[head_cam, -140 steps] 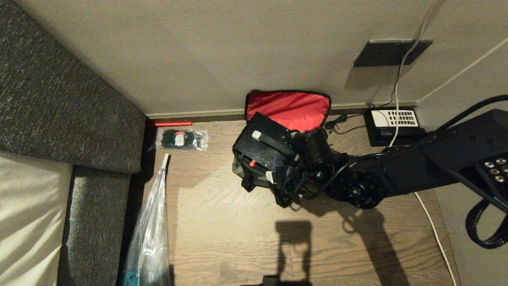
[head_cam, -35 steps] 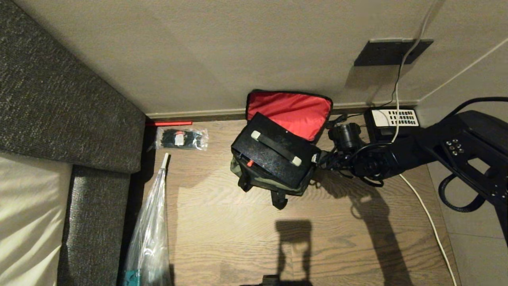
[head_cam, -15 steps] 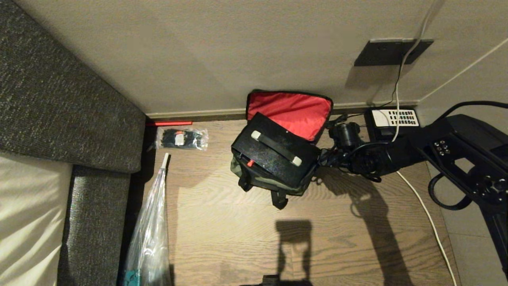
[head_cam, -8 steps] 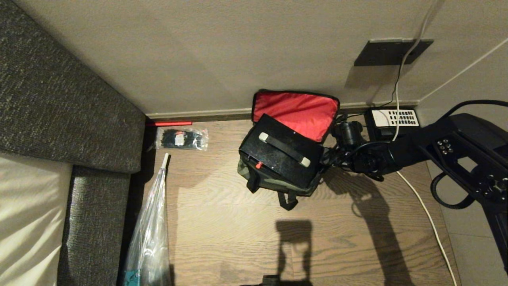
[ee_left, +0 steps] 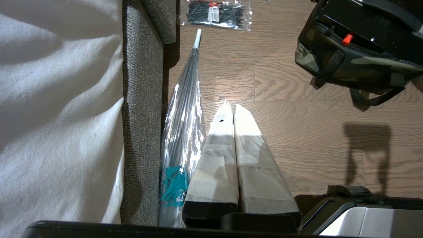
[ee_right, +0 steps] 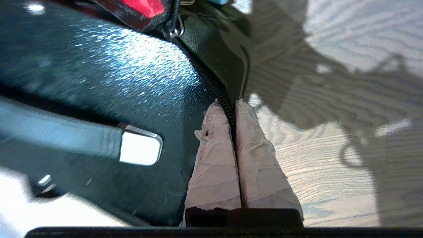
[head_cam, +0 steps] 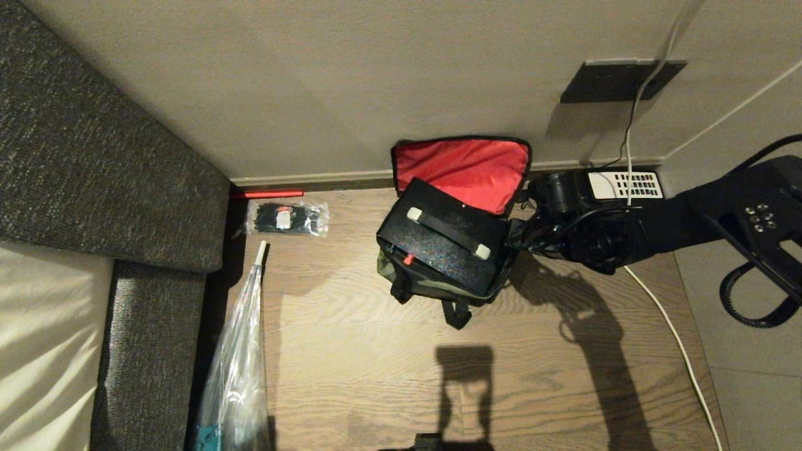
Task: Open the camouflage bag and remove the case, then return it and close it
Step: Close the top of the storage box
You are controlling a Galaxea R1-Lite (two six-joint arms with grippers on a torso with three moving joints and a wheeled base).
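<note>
The camouflage bag (head_cam: 432,289) stands on the wooden floor, its red-lined lid (head_cam: 462,168) leaning back on the wall. The black case (head_cam: 438,244) sits in the bag's open mouth, with its grey-ended handle (head_cam: 446,233) and red latch (head_cam: 408,259) showing. My right gripper (head_cam: 510,241) is at the bag's right side. In the right wrist view this gripper (ee_right: 231,102) is shut on the bag's zipper edge (ee_right: 205,76), beside the case (ee_right: 115,82) and below a metal clip (ee_right: 175,31). The left gripper (ee_left: 231,105) hangs shut and empty over the floor.
A black telephone (head_cam: 623,186) lies against the wall right of the bag, with a white cable (head_cam: 670,338) trailing over the floor. A packet of cable ties (head_cam: 287,218) and a plastic-wrapped umbrella (head_cam: 238,351) lie to the left, beside a grey sofa (head_cam: 94,188).
My right gripper has shut on the bag's zipper edge. Bag and case have slid a little to the right, and the right arm has swung nearer the wall.
</note>
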